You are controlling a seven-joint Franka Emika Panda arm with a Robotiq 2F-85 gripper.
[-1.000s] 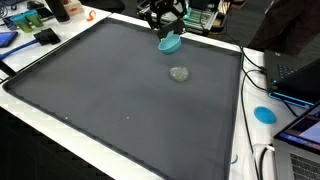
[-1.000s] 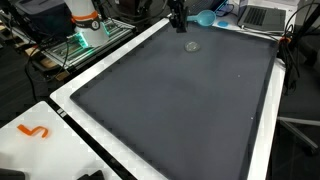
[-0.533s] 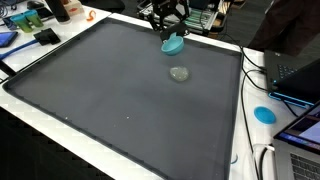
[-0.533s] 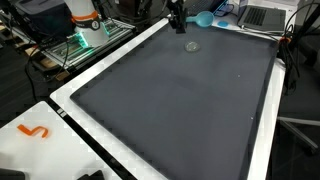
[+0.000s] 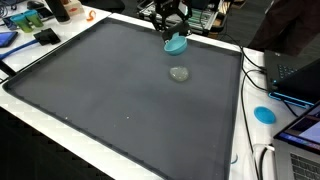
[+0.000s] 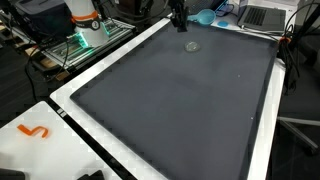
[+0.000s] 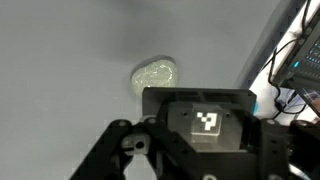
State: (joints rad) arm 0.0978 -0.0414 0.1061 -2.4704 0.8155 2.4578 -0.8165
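Pincer (image 5: 172, 32) has slid a touch sideways along the mat's far edge vs a second ago, teal bowl (image 5: 176, 43) riding with it. Clear blob (image 5: 179, 74) hasn't budged. Fingers look pinched on the bowl, which sticks out to the side of the fingertips, off the surface. Wrist view shows neither fingertips nor bowl, only the black housing with a square tag (image 7: 207, 122) and the blob (image 7: 155, 74) ahead of it on the mat.

Edges/room:
- Pincer sits right at the boundary of the mat (image 5: 110, 110), where the dark sheet meets the white border (image 6: 70, 150).
- Just behind the pincer, past that border, are crowded electronics and cables (image 5: 205, 15). Tight there.
- Mat side of the pincer is one wide flat field, with only the blob near it.
- An exterior view agrees: pincer (image 6: 179, 20) at the corner end of the mat, blob (image 6: 192, 45) near it, long run of flat sheet leading away.
- Laptop (image 5: 295, 75) and blue disc (image 5: 264, 113) lie well apart from the pincer, beyond the side edge.
- Orange squiggle (image 6: 35, 131) lies on a separate white table, toward the end farthest from the pincer.

Materials:
- Mat: dark grey, matte, faint specks, low raised rim.
- Blob: translucent, glossy, lumpy oval.
- Bowl: smooth, plastic-looking, rounded.
- Disc: flat, round, bright blue.
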